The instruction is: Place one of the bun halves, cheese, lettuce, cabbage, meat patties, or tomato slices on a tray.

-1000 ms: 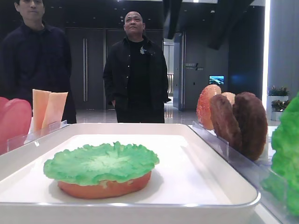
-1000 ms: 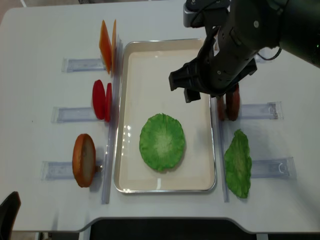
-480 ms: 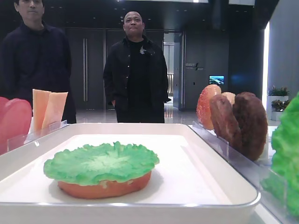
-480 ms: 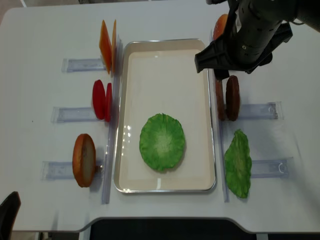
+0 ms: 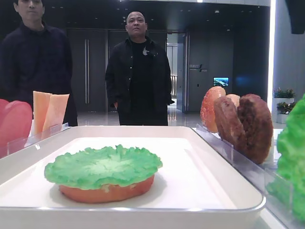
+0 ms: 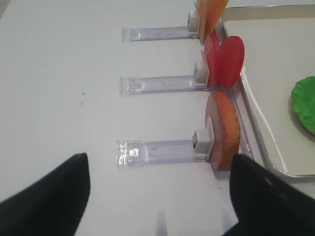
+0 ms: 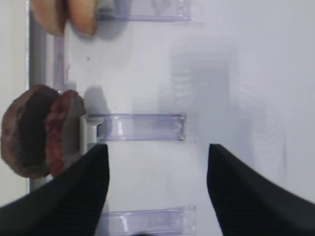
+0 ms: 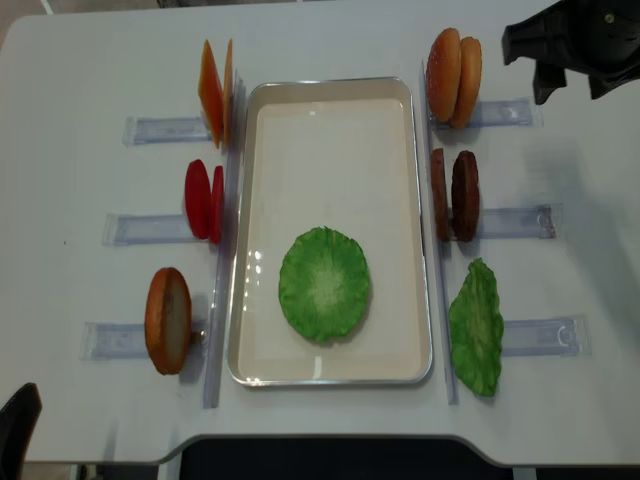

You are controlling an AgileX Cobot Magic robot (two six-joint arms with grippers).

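Currently: ruffled round green lettuce leaf (image 8: 324, 284) lies flat on orange-brown bun half (image 5: 107, 190), 6 o'clock in white rectangular tray (image 8: 330, 110) | right gripper (image 7: 155, 187) wide, empty; retreated from tray to 2 o'clock | left gripper (image 6: 157, 196) wide, empty.

Lettuce (image 8: 324, 284) in tray (image 8: 330, 92), prob. on bun.

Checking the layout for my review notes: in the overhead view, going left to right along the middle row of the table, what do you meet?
Clear rack → tomato slices → tray → meat patties → another clear rack.
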